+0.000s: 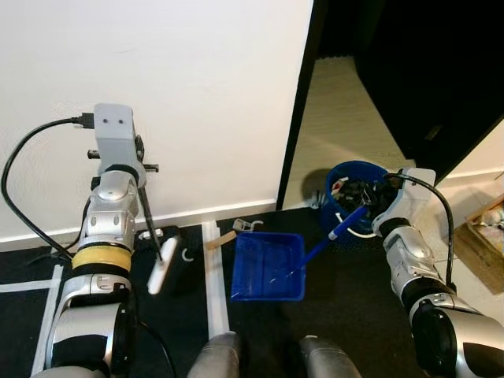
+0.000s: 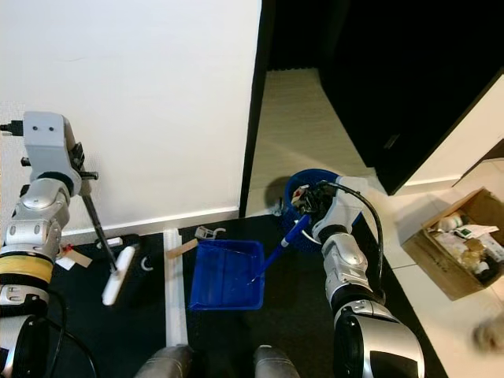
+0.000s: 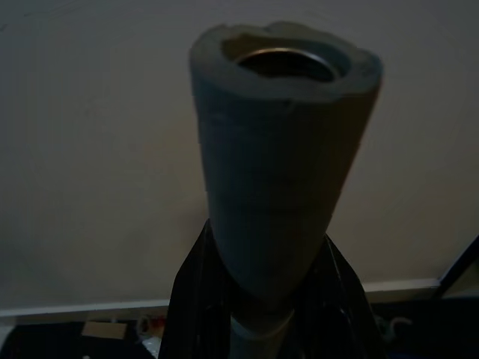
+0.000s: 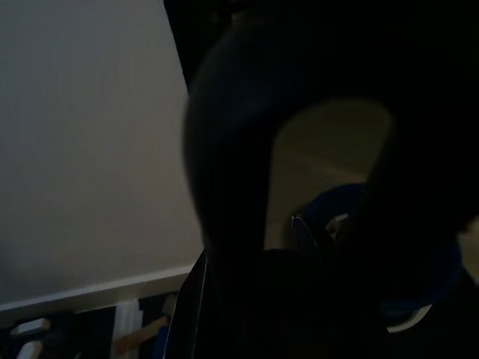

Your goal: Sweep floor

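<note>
Left eye view: blue dustpan (image 1: 268, 266) flat on the dark floor (image 1: 354, 299).
Left claw (image 1: 140, 169): clamped around broom handle (image 3: 277, 179).
Right claw (image 1: 376, 206): grips the dustpan's handle (image 1: 335, 234).

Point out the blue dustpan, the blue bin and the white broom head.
Blue plastic dustpan (image 1: 268, 268): left eye view, on its flat tray floor.
Round blue bin (image 1: 356, 171): left eye view, on its far rim.
White broom head (image 1: 162, 264): left eye view, on the middle of the white bar.

Silver jointed left arm (image 1: 106, 228) with yellow band, grey camera block, black cables, silver right arm (image 1: 417, 268)
</note>
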### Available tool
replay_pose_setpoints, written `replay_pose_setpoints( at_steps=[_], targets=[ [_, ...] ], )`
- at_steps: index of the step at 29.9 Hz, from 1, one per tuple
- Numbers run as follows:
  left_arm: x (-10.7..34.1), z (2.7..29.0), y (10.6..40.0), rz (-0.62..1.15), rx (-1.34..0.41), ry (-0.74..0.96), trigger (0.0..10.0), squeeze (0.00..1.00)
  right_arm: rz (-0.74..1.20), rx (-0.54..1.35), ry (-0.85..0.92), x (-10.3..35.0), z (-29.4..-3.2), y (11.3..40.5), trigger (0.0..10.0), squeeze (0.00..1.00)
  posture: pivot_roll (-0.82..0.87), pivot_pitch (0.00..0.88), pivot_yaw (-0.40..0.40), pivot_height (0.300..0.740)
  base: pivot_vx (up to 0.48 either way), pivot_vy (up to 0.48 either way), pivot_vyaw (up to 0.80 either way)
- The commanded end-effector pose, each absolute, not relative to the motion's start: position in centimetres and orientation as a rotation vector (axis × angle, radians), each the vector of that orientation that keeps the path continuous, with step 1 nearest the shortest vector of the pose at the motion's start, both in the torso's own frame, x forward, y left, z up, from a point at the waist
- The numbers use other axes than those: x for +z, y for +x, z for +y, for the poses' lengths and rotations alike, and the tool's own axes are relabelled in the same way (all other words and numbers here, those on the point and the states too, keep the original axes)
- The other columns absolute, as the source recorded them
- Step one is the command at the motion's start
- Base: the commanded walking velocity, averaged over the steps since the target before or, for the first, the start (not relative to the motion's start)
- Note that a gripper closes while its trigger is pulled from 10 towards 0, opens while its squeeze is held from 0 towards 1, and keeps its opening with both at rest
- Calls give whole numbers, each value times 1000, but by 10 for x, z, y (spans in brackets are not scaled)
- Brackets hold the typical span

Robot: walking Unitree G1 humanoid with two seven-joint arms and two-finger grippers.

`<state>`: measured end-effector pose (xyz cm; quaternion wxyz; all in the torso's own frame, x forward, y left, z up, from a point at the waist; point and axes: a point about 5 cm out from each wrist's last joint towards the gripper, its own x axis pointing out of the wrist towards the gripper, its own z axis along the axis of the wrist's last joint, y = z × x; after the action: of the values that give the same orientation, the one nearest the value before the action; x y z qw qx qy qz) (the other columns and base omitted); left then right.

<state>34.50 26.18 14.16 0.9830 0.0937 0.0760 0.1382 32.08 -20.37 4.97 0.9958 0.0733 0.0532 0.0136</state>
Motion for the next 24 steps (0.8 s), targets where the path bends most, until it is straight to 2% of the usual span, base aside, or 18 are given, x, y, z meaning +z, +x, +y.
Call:
replay_pose_setpoints(
  at_steps=[1,7,11,24],
  targets=[
    [143,259,345,130,303,194,10000,0,31,36,116,64,-208,327,10000,0,115,0,-27,740,0,-480,0],
    [134,262,344,188,336,190,10000,0,44,48,93,63,-206,327,10000,0,106,0,-24,740,0,-480,0],
    [131,258,345,193,318,153,10000,0,62,52,95,59,-206,325,10000,0,99,1,-20,740,0,0,0],
    [131,249,348,193,267,179,10000,0,93,79,93,53,-205,321,10000,0,88,0,-13,740,0,0,0]
  ],
)
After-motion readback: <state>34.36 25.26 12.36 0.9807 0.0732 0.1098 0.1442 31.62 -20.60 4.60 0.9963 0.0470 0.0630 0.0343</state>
